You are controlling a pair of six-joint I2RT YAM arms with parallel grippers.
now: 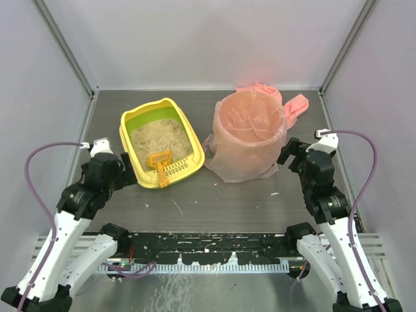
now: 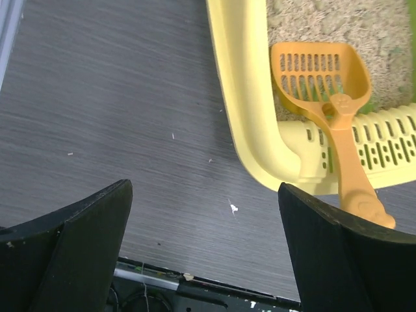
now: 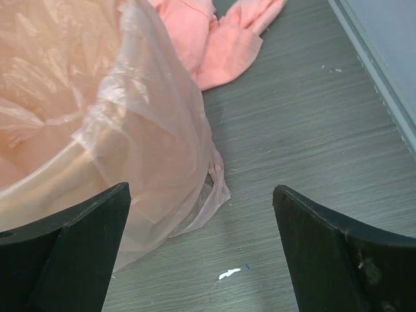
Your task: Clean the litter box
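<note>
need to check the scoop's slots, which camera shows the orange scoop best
The left wrist view: the orange scoop is close up, slots clear. The top view shows it whole but small; the right wrist view misses it.

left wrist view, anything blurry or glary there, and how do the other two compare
Left wrist: scoop and litter box crisp, the left gripper's fingers dark and soft at the bottom edge. Right wrist: pink bag slightly soft, mild sheen. Top view: even light, faint shadows on the table.

One rectangular yellow plastic litter box (image 1: 182,169) of sandy litter, one small orange slotted plastic scoop (image 1: 159,162), one round bin (image 1: 244,156) lined with a pink plastic bag.
</note>
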